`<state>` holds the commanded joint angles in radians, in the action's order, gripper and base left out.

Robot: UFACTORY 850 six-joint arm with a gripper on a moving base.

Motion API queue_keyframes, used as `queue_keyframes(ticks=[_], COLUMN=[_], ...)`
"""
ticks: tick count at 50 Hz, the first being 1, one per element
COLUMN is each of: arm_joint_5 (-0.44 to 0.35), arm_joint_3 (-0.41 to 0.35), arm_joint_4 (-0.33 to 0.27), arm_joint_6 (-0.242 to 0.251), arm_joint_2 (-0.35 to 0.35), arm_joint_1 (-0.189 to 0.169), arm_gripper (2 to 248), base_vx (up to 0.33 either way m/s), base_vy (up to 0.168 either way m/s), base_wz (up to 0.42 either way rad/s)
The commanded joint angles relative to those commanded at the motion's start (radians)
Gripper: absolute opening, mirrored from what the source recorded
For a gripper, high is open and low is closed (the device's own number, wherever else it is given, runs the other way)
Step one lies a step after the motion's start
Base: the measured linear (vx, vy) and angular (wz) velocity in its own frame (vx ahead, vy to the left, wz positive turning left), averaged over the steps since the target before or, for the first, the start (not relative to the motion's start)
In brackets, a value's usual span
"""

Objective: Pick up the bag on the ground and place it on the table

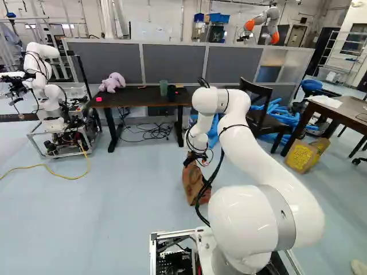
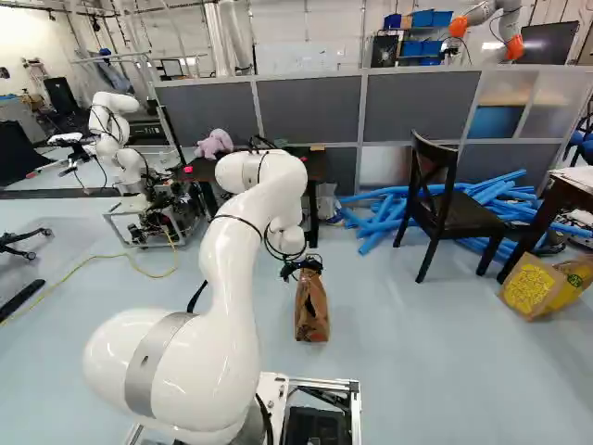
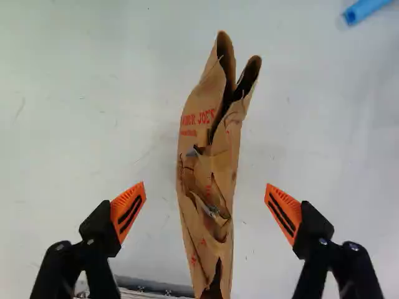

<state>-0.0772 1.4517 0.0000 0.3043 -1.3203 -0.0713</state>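
In the right base view my gripper (image 2: 302,267) is at the top of a brown paper bag (image 2: 311,308), which stands on the floor. The left base view shows the same bag (image 1: 195,184) below the wrist. Seen from the wrist, the gripper (image 3: 206,212) stands wide open, its orange pads on either side of the crumpled bag (image 3: 209,168), with a gap on both sides. A dark table (image 1: 137,102) stands beyond the bag, carrying a purple plush toy (image 1: 113,82) and a green cup (image 1: 164,87).
Another robot (image 1: 46,91) stands on a cart left of the table. A black chair (image 2: 443,209), blue foam tubes (image 2: 380,218) and a yellow-printed cardboard box (image 2: 545,286) are to the right. Cables hang and lie under the table. Grey partitions (image 1: 117,62) stand behind it.
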Motion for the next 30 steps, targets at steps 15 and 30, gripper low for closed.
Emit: queue_keyframes(ticks=[15,30], arm_joint_5=[0.036,0.037], arm_joint_3=[0.048,0.099], arm_joint_4=[0.000,0.000], arm_joint_6=[0.000,0.000], arm_joint_2=[-0.055,-0.112], arm_joint_1=[-0.003,-0.015], arm_gripper=[247,247], base_vx=[0.000,0.000], base_vy=[0.000,0.000], base_wz=[0.000,0.000])
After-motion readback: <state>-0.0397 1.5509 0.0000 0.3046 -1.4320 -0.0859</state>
